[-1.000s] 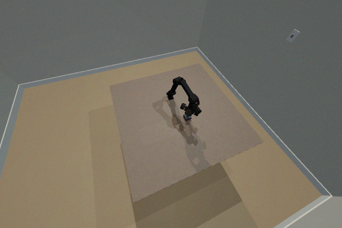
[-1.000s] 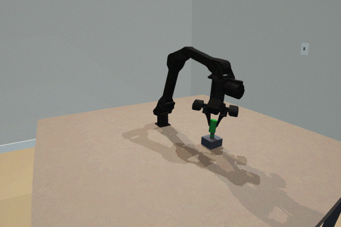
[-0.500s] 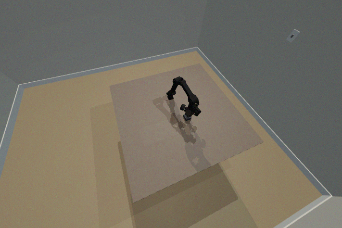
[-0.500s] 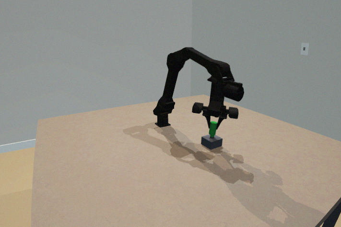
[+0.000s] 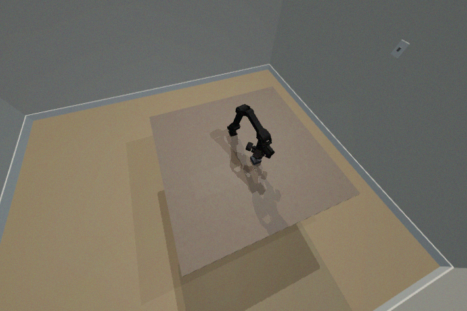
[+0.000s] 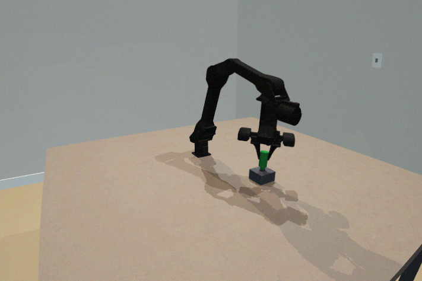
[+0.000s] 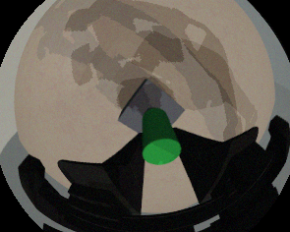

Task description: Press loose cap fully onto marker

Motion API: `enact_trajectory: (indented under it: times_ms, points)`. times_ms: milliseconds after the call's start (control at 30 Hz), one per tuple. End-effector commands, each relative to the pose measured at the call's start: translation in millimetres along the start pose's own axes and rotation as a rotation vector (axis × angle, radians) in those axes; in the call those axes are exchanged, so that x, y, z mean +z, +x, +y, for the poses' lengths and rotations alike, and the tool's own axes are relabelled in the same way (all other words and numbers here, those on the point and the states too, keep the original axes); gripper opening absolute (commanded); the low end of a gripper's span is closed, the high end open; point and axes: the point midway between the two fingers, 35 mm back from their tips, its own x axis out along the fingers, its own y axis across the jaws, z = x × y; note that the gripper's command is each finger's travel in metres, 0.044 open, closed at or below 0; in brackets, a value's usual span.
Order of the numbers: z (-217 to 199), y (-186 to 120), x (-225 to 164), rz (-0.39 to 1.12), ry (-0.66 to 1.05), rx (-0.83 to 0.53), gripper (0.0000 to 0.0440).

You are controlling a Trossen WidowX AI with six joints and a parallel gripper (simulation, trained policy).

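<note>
The green cap [image 6: 263, 158] [image 7: 160, 143] stands upright over the marker, directly above the dark holder block [image 5: 257, 163] [image 6: 261, 176] [image 7: 172, 109]. Its lower end is close to the block's top, with a narrow piece showing just beneath it in the exterior view. The marker's upper part is hidden inside the cap. The frames do not show whether the cap is fully clicked on. My gripper [image 6: 263, 156] [image 7: 157, 134] points down and is shut on the cap, one finger on each side. In the top view the cap is hidden.
The holder block stands on the pinkish-brown table [image 5: 204, 205] [image 6: 118, 205]. The arm's base [image 5: 232, 131] [image 6: 201, 150] is behind and to the left of the block in the exterior view. Arm shadows fall across the table around the block.
</note>
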Motion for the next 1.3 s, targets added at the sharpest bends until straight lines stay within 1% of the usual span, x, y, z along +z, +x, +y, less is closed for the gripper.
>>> enact_trajectory:
  times_ms: [0,1267]
  points:
    - [-6.2,18.3,-1.0,0.026,-0.006,-0.054,0.007]
    - [-6.6,19.5,-0.3,0.024,-0.014,-0.056,0.0131]
